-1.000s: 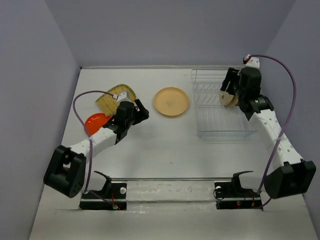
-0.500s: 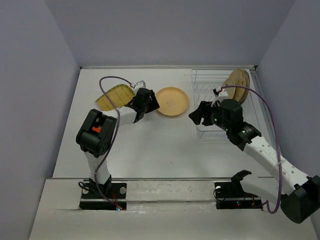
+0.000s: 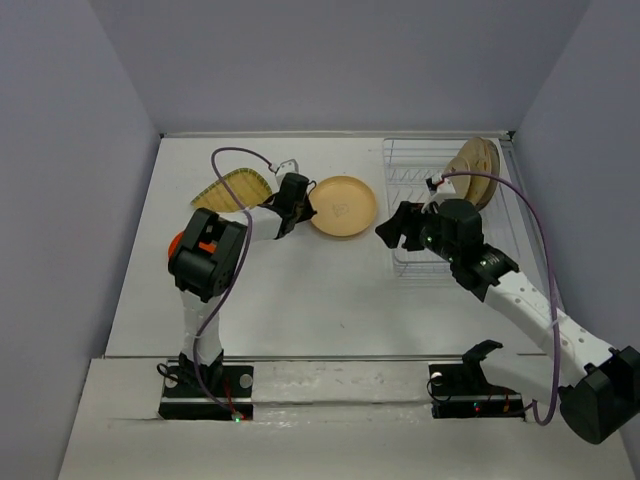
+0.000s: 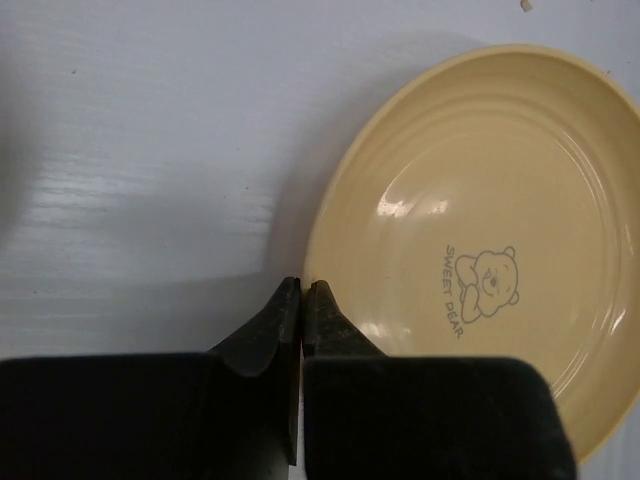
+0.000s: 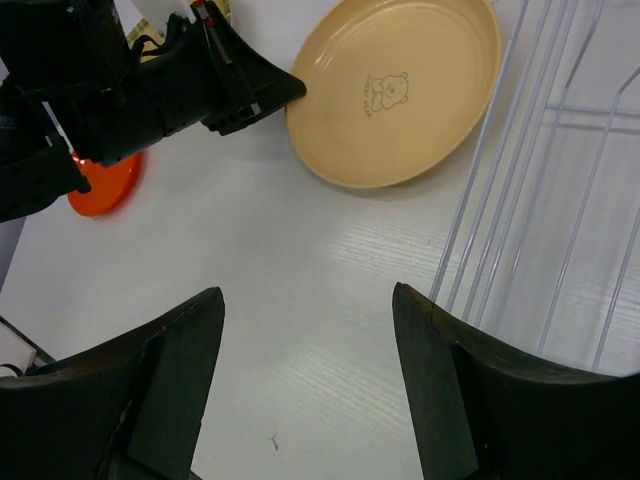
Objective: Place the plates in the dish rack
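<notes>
Left jaws closed on 9 o'clock rim of tan plate [image 3: 343,205], apparently to lift it; right jaws spread wide, empty.

L claw [image 4: 302,290] now at tan plate [image 4: 480,250] rim (tips closed on it), R claw [image 5: 305,300] slightly nearer.

At my twelve o'clock the orange-tan plate [image 3: 343,206] lies flat, bear print up. My white wire dish rack [image 3: 408,175] sits at two o'clock, with beige plates [image 3: 477,165] on edge in its far corner. The woven yellow-green plate [image 3: 232,190] shows at ten o'clock and the orange-red plate [image 5: 100,190] at nine.
</notes>
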You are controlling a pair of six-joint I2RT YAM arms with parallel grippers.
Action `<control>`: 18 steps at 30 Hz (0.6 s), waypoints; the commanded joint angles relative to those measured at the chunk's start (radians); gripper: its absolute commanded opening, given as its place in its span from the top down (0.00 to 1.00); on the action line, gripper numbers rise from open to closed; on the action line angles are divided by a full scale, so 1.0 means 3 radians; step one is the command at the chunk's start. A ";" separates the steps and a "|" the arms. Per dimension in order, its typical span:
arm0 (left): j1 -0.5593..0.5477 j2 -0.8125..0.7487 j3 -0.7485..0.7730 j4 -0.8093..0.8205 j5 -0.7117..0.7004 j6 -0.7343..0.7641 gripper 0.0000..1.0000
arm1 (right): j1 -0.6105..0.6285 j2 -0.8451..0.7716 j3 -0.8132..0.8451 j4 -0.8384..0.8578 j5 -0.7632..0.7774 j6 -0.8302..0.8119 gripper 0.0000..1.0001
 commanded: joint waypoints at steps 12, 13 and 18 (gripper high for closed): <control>-0.0400 -0.2339 -0.1377 0.0052 -0.0568 0.0198 0.94 | 0.0024 0.0558 0.0522 -0.0015 0.0000 -0.0284 0.06; -0.0462 -0.2462 -0.1412 0.0031 -0.0563 0.0214 0.94 | 0.0024 0.0559 0.0547 -0.0020 -0.0020 -0.0284 0.06; -0.0729 -0.3071 -0.1612 -0.0081 -0.0354 0.0229 0.94 | 0.0024 0.0626 0.0614 0.0011 -0.0184 -0.0299 0.06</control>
